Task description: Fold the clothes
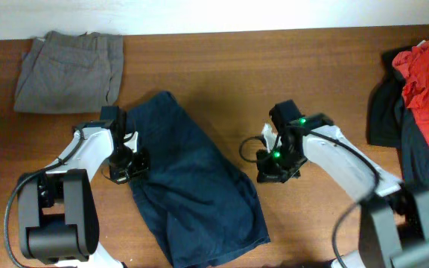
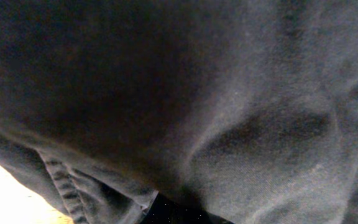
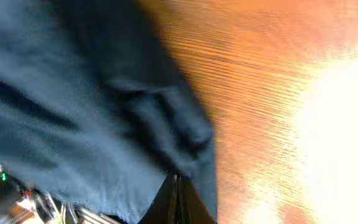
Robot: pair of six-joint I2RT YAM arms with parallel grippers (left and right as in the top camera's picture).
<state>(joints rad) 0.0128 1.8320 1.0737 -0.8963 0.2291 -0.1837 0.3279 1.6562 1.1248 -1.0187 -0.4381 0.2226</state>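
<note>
The right end effector (image 3: 176,199) is clenched. Its wrist view shows the two fingers closed to a point at the edge of the navy trousers (image 3: 73,93), with a bunched fold of cloth running down beneath the tips, but it is closed on nothing, above the hem. From overhead this is less clear: the fingers sit at the trousers' right edge, and the gap above the cloth is too small to make out.

The left end effector (image 1: 129,165) is clenched as well, but only the overhead view shows where it is — over the trousers' left edge, about halfway along. Its own wrist view is filled with dark cloth close to the lens, a stitched seam at lower left and a pale sliver in the corner. The fingers are hidden there, so I cannot tell whether cloth is held between them.

The trousers lie spread on the tabletop (image 1: 222,67) between the two arms, running diagonally from upper left to lower right.

Only the overhead view shows the rest — folded grey trousers (image 1: 69,71) at the far left corner, well apart. A red garment (image 1: 427,82) lies over a black garment (image 1: 384,112) at the right edge.
</note>
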